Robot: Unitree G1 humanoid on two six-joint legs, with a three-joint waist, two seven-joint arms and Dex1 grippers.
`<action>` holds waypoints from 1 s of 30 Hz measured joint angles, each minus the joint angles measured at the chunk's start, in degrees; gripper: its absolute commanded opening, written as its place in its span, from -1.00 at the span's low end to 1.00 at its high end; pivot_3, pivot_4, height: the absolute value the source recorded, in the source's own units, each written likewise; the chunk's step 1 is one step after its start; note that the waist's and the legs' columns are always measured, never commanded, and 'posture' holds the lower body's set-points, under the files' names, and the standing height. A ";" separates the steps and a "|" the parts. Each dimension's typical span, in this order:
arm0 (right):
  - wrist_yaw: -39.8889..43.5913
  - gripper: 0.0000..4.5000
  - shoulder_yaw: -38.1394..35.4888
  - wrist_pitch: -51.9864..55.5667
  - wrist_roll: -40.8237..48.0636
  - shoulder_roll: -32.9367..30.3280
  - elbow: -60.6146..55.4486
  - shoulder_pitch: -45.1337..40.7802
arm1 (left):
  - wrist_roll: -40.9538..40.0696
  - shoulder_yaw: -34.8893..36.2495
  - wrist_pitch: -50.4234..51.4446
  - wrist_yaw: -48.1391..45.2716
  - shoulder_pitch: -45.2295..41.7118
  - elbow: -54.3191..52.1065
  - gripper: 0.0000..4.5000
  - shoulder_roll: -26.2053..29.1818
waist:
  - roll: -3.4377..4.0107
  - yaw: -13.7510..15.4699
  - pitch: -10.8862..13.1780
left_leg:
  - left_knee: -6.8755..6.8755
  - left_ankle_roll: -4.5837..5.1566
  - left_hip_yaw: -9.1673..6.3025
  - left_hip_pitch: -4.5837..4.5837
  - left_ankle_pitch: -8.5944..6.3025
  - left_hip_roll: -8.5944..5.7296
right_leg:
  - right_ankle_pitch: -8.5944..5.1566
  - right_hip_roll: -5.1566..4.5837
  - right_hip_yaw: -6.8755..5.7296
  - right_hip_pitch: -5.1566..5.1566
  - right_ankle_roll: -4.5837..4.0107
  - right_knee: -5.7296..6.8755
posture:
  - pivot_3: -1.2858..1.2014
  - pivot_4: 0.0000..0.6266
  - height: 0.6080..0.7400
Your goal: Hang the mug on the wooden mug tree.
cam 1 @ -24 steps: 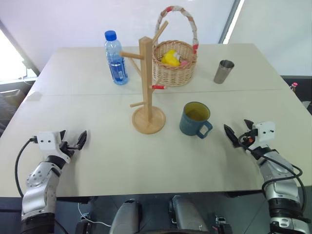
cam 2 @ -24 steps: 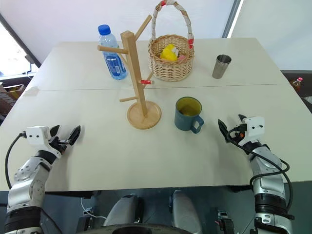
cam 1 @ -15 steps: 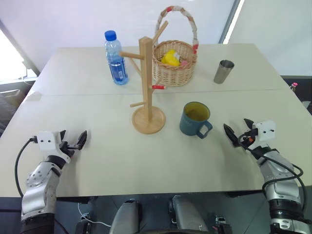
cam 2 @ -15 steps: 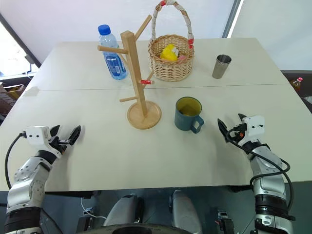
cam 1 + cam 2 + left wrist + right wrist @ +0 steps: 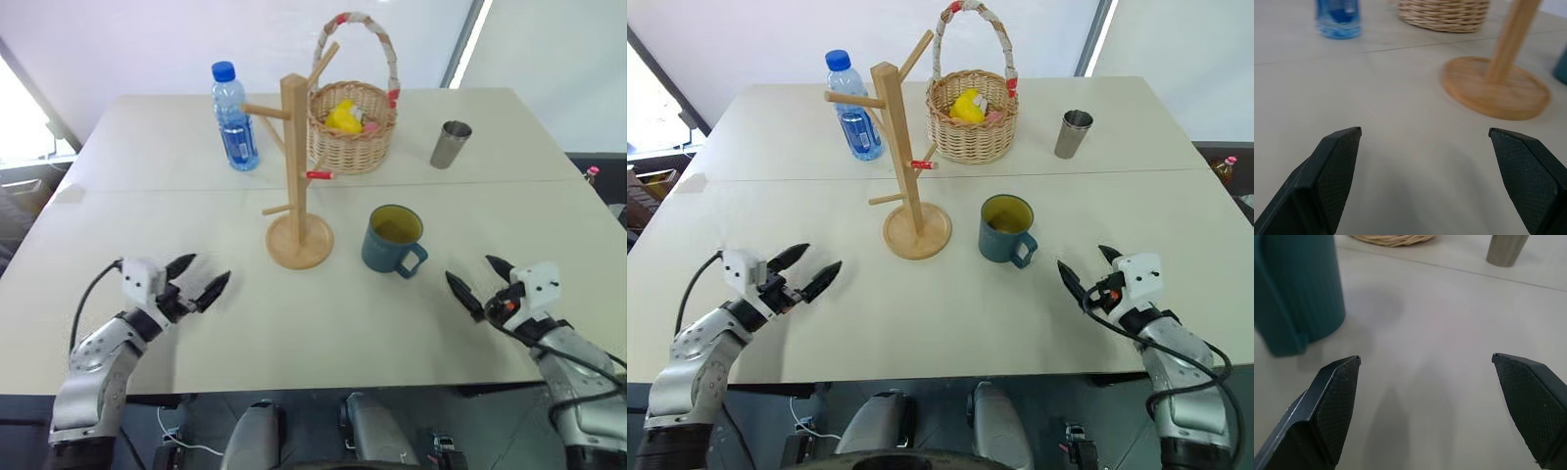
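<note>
The mug (image 5: pixel 394 238) is standing upright on the counter (image 5: pixel 294 313), handle facing the nearer right gripper (image 5: pixel 474 281); both grippers' fingers are spreading wide, holding nothing.

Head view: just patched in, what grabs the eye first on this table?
The wooden mug tree stands mid-table, with the blue mug upright on the table to its right, not hung. Behind are a wicker basket, a water bottle and a steel tumbler. Both end effectors, left and right, are open and empty.
</note>
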 measured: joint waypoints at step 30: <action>-21.24 0.99 10.99 1.66 -13.94 15.46 -8.41 -2.40 | 3.59 -22.11 1.58 -15.10 -6.34 -11.59 1.00 4.89 | 0.04 -0.19 0.00 | 0.01 0.01 0.03 0.00 0.01 0.01 | 0.00 0.12 0.01 -0.03 0.01 0.00 | 0.03 -0.52 1.00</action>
